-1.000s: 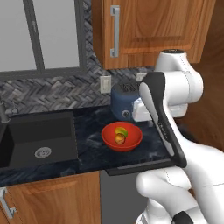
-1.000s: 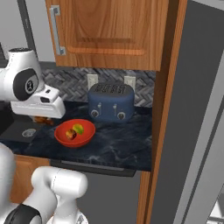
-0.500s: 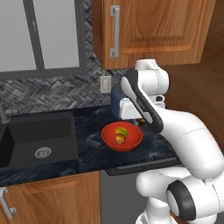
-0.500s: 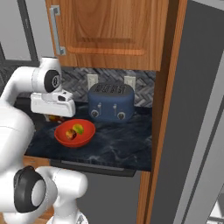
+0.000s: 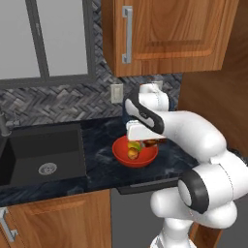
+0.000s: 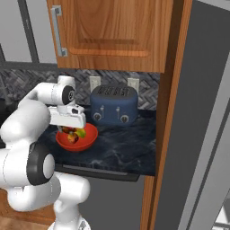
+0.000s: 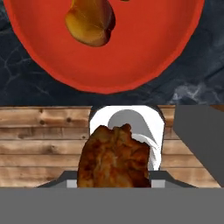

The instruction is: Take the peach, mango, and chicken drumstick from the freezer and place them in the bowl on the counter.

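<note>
Chicken drumstick: knobbly, brown, gripped in jaws | bowl: smooth red, peach inside

Bowl is set on the counter at frame centre, with peach and mango inside; sink is placed at left; toaster is seen behind the bowl.

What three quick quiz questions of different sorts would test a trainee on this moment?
1. True or false: the hand holds the chicken drumstick.
2. Which appliance stands behind the bowl? A) blue toaster B) kettle C) microwave
3. Fill in: the bowl sits on the ___, right of the sink.

Key: 1 true; 2 A; 3 counter.
</note>
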